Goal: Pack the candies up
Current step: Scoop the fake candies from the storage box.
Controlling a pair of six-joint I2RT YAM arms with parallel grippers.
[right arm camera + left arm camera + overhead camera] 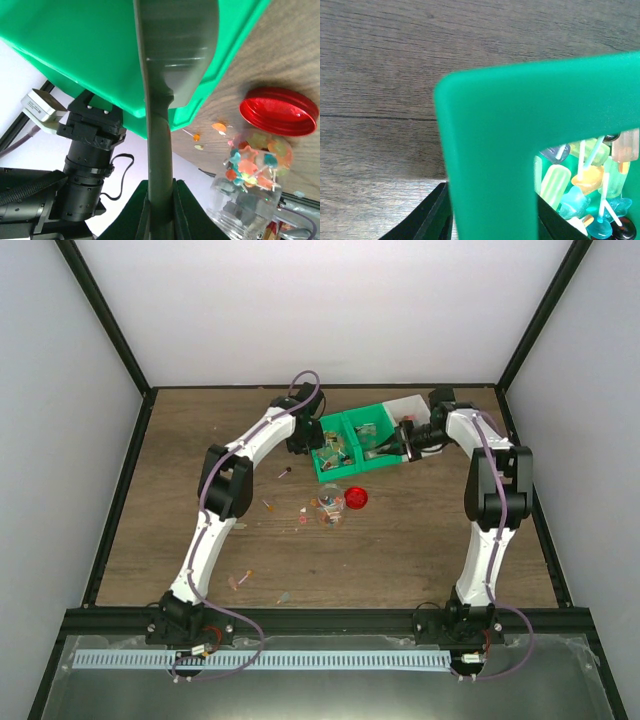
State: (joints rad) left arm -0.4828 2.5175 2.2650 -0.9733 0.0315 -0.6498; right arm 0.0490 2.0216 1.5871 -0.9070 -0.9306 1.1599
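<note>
The wooden counter (420,540) carries a green two-compartment bin (352,445) at far centre, its right end partly hidden by the right arm. The left jaws are closing on the bin's left rim. The right jaws pinch a scoop (172,65) by its handle. Nearer sits a clear jar (330,508), with a red lid (358,499) just to its right. Candies (580,182) fill the bin and jar, and others lie scattered near-left, too small to make out.

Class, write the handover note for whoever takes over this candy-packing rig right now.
Left end effector: closing on the wall of the green bin. Right end effector: closed on the scoop, at the bin.
Candies: many in the bin, some in the open jar, several loose on the table. Red lid off, beside the jar.
Left to do: scoop more into the jar, gather strays, fit the lid.
</note>
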